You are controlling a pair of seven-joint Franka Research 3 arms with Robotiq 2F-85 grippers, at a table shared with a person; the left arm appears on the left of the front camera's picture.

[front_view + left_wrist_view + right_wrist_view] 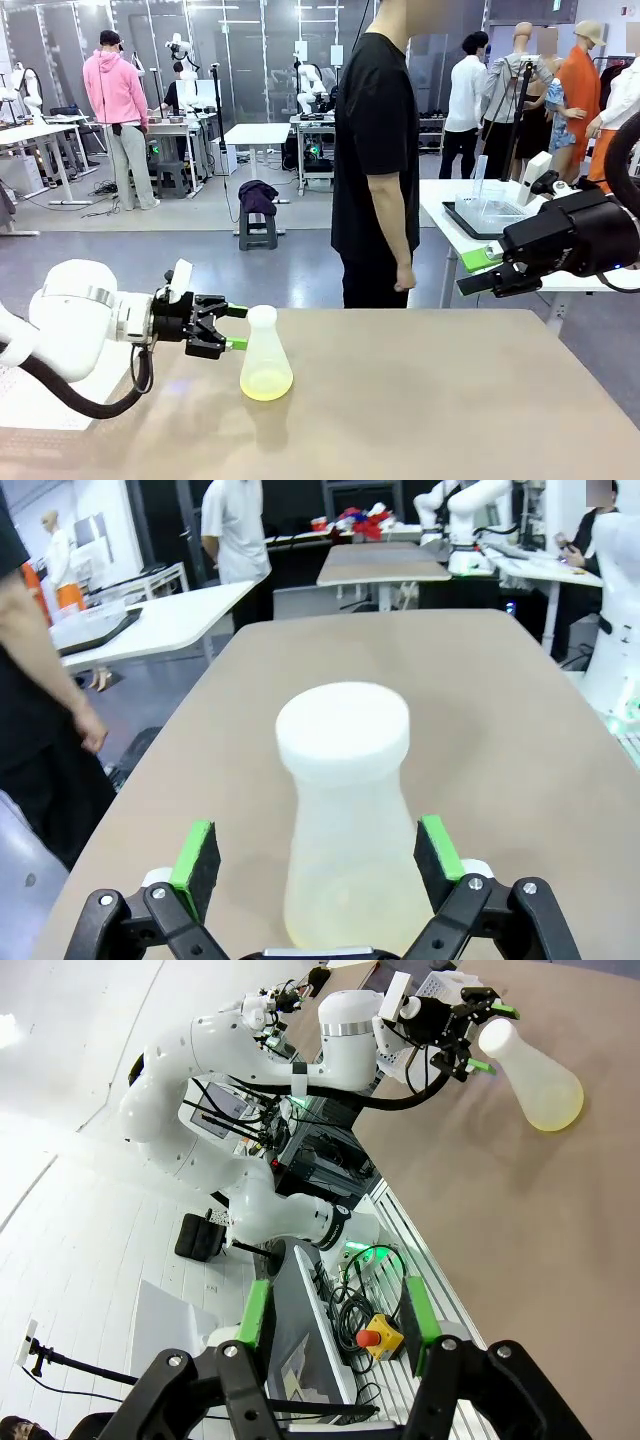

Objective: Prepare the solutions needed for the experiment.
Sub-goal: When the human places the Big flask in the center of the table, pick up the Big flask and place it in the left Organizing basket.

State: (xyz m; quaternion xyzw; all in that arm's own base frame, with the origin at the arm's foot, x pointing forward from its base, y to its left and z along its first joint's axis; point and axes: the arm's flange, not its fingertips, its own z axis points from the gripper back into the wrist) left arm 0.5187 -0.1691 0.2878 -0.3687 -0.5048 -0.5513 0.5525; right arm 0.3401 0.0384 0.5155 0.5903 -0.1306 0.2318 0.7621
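A translucent conical flask (266, 352) stands upright on the tan table (430, 400), left of the middle. The solutions show as a thin yellowish layer (266, 385) in its base. My left gripper (236, 328) is level with the flask's neck and open. In the left wrist view the flask (345, 780) sits between the green pads (196, 852), with a gap on each side. The right wrist view shows the flask (535, 1075) far off. My right gripper (478, 272) hangs above the table's right edge, open, with nothing between its fingers (255, 1312).
A person in black stands at the table's far edge, one hand (405, 276) hanging down. A white side table with a dark tray (490, 215) stands at the back right. A rack with a red stop button (370, 1338) sits by the left arm's base.
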